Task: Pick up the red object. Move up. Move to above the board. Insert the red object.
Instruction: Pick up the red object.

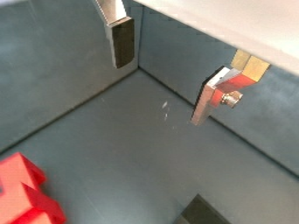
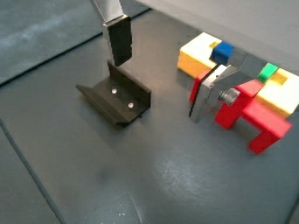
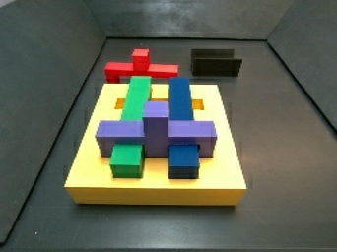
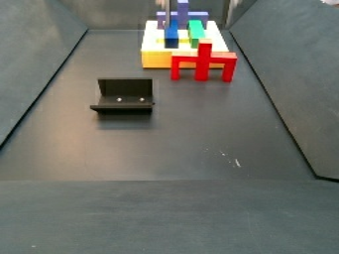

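The red object [image 3: 141, 69] stands on the dark floor against the far end of the yellow board [image 3: 158, 182]. The board carries green, blue and purple blocks. In a side view the red object [image 4: 203, 64] stands on its three legs in front of the board [image 4: 157, 57]. My gripper [image 2: 158, 87] is open and empty, above the floor beyond the red object, away from the board [image 2: 197, 57]. The red object [image 2: 253, 115] lies just outside one finger [image 2: 208, 92]. In a wrist view the gripper [image 1: 160, 92] hangs over bare floor, with the red object [image 1: 24, 194] at the frame's corner.
The fixture [image 4: 123, 96], a dark L-shaped bracket, stands on the floor apart from the board; it also shows in a side view [image 3: 218, 64]. Grey walls enclose the floor on all sides.
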You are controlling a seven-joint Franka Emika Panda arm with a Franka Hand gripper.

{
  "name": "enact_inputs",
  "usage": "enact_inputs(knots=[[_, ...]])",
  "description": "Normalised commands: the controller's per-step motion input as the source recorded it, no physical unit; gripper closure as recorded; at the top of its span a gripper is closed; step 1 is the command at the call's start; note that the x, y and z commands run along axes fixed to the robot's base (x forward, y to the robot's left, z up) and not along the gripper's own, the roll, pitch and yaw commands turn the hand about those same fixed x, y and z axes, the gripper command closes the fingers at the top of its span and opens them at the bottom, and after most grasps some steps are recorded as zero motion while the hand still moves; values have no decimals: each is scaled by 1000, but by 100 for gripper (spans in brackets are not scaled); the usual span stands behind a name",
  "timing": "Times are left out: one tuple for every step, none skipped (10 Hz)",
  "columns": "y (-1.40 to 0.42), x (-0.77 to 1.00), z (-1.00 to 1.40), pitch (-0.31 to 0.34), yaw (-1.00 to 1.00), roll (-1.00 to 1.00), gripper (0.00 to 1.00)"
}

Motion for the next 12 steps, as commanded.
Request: enact_inputs(knots=[[-26, 0, 0, 0, 0, 0, 0], [-423, 309, 0, 37, -77, 104, 0], [-1000, -209, -349, -39, -160, 123, 0], [-1000, -163, -400, -10, -151, 87, 0], [-1000, -206, -434, -10, -189, 51, 0], [-1000, -203, -529, -53, -160, 41, 0], [-1000, -209, -397, -11, -220, 60, 0], [-891, -229, -217, 0, -237, 143, 0], [-643, -503, -149, -181, -129, 109, 0], [-589, -426, -163, -160, -237, 69, 0], [-620, -363, -200, -157, -257, 71, 0], [-9, -240, -326, -60, -29, 0, 0]])
